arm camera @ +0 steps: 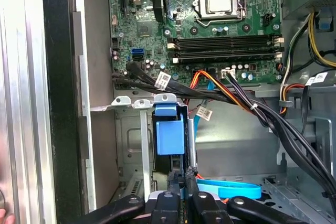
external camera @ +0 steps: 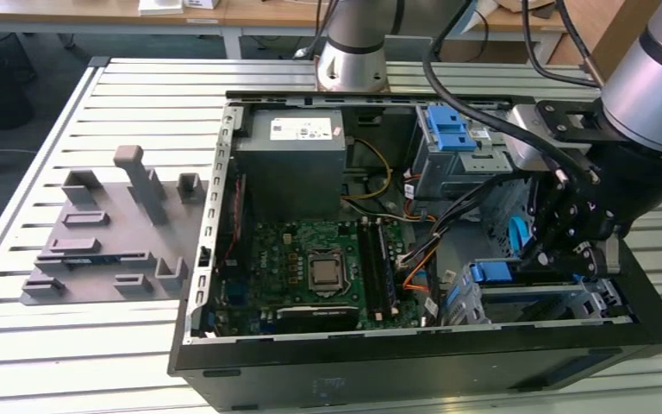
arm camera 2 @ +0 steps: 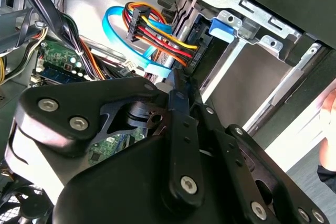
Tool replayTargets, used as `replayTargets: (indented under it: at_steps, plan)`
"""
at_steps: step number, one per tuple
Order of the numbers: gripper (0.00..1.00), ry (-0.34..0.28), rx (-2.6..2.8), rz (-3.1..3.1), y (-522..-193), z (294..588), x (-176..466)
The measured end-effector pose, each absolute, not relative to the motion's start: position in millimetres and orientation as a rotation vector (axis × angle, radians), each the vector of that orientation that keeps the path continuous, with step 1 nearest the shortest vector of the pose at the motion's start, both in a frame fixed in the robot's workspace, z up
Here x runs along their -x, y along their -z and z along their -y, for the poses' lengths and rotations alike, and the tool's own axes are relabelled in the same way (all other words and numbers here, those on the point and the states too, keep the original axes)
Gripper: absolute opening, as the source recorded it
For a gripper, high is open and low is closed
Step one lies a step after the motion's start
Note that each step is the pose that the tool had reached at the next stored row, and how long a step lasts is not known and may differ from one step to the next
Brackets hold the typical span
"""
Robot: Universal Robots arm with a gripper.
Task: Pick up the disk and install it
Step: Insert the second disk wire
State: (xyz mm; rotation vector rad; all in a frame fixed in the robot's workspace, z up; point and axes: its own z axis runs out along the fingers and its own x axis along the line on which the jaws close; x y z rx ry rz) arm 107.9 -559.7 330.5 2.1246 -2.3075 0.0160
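End effector (arm camera: pixel 181 195) looks pinched narrow on the edge of the disk (arm camera: pixel 170 137), which stands on edge in the drive bay (arm camera: pixel 134 102) at the case's front corner. To seat it well, I'd keep it square to the bay rails and clear of the cables (arm camera: pixel 231 95).

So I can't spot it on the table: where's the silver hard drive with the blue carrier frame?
In the first wrist view the drive stands in the grey metal bay inside the case, just beyond the gripper.

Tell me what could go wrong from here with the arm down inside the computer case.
The end effector sits in the drive bay beside loose cables; it might snag or pull them. The disk stands on edge in the metal cage and could jam if tilted. A hand is near the case; it could get struck.
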Motion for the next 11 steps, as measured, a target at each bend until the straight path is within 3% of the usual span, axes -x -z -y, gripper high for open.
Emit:
replayTargets:
  at_steps: [7, 8, 11]
  plan:
    - [0.17, -0.015, -2.125, 2.308, -329.9, 559.7, -108.0]
    - [0.24, -0.015, -2.125, 2.308, -330.1, 559.8, -108.0]
    - [0.24, -0.015, -2.125, 2.308, -331.5, 559.7, -108.0]
